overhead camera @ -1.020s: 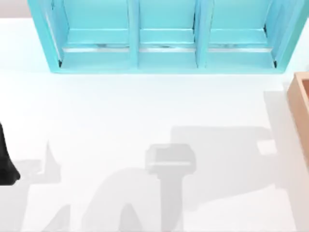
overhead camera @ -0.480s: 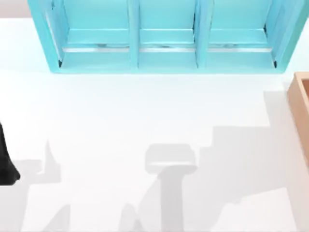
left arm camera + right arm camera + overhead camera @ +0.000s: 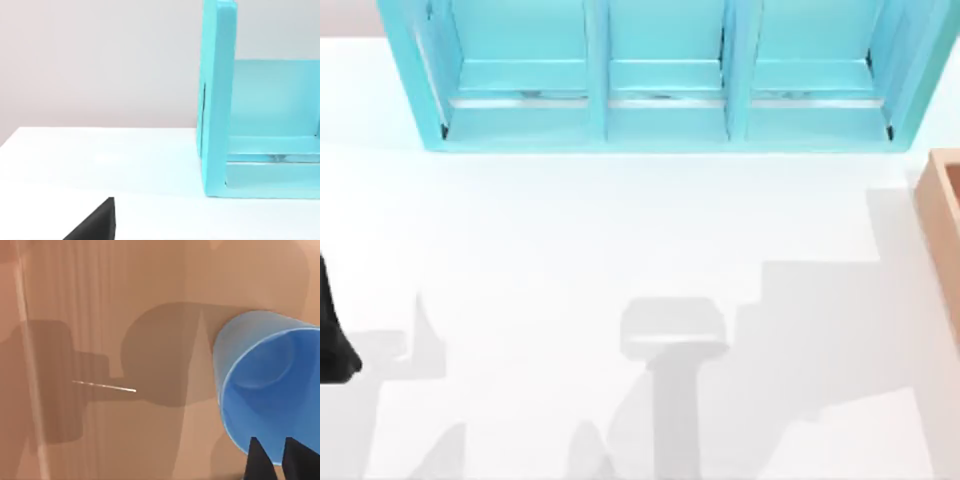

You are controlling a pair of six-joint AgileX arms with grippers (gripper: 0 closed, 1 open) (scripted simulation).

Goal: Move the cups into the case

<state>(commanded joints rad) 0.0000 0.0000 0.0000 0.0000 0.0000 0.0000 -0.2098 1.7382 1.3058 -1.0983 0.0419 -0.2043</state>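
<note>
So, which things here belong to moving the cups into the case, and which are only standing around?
For the job:
- small plain blue cup
- turquoise three-compartment cabinet
- right gripper, at the cup's rim
- brown wooden box, at the table's right edge

Only there:
- white table
- left arm, parked at the left edge

A: How is the light?
B: Bright and even. Soft grey arm shadows lie across the white table (image 3: 570,240) from six toward four o'clock.
A: Any glare or blur?
B: Edges look slightly soft. A darker shadow crosses the brown surface (image 3: 100,300) beside the blue cup (image 3: 270,385).
</note>
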